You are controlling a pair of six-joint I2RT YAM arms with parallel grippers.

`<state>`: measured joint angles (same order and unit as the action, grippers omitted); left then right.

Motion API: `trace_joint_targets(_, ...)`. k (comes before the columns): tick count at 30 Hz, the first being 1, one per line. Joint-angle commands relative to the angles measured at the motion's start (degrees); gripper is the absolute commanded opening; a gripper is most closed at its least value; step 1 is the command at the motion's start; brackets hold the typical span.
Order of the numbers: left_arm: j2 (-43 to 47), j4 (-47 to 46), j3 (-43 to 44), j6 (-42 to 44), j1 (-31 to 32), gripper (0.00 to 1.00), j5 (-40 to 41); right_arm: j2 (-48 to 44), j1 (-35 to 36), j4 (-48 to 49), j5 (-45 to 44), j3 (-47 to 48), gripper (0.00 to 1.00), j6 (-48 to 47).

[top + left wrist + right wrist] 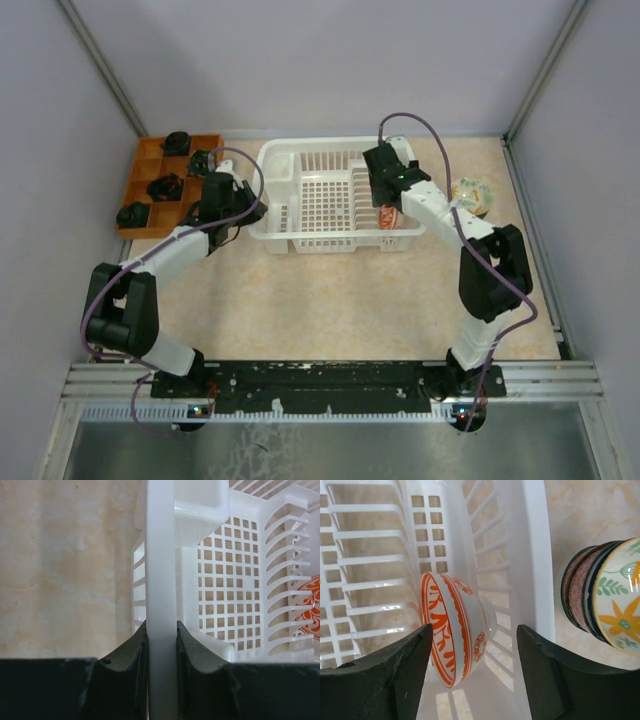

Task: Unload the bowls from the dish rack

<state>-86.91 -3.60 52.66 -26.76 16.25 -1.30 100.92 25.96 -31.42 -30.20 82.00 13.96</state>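
The orange-and-white bowl [465, 615] stands on its edge inside the dish rack [320, 240], against the rack's right-hand wall and just past its upright dividers, with its open mouth turned toward the dividers. It is glazed ceramic, so I judge it stiff, fairly heavy for its size, slick under hard pads and liable to chip if it knocks the plastic or drops on the table [350, 300]. The safest hold looks to be across the rim, one finger inside the mouth and the other on the outer wall. Pinching the rounded belly would be worse, since a smooth curve could squirt out of the grip. The rack itself is light moulded plastic and could slide or tip as a bowl is pulled free, which is probably why the left gripper [161, 630] is clamped on the rack's left wall. Its fingers [127, 655] press the white panel from both sides with no gap. The right gripper [474, 630] hangs over the bowl with its fingers [395, 670] spread wide. One sits on each side of the bowl, and daylight shows on the outer side. I cannot tell whether the inner pad touches the rim, and nothing is held. Outside the rack, just beyond its right wall, a stack of bowls [600, 595] rests on the table.
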Motion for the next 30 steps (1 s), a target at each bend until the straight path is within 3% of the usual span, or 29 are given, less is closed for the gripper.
trace_joint_targets(1, 0.3, 0.8, -0.9, 0.8, -0.1, 0.0, 0.9, 1.3, 2.9, -4.1, -11.6, 4.4, 0.67, -2.7)
trace_joint_targets(17, 0.0, 0.3, -0.9, 1.1, -0.1, 0.0, 0.3, 9.6, 9.4, -12.5, -27.4, 11.1, 0.5, -3.5)
trace_joint_targets(25, 0.0, -0.1, -1.4, 1.1, -0.1, 0.0, 0.4, 12.7, 10.6, -14.6, -28.9, 13.2, 0.35, -3.2)
trace_joint_targets(30, -0.1, -0.2, -1.5, 1.0, -0.1, 0.0, 0.3, 13.7, 10.6, -15.3, -28.8, 13.7, 0.34, -3.0)
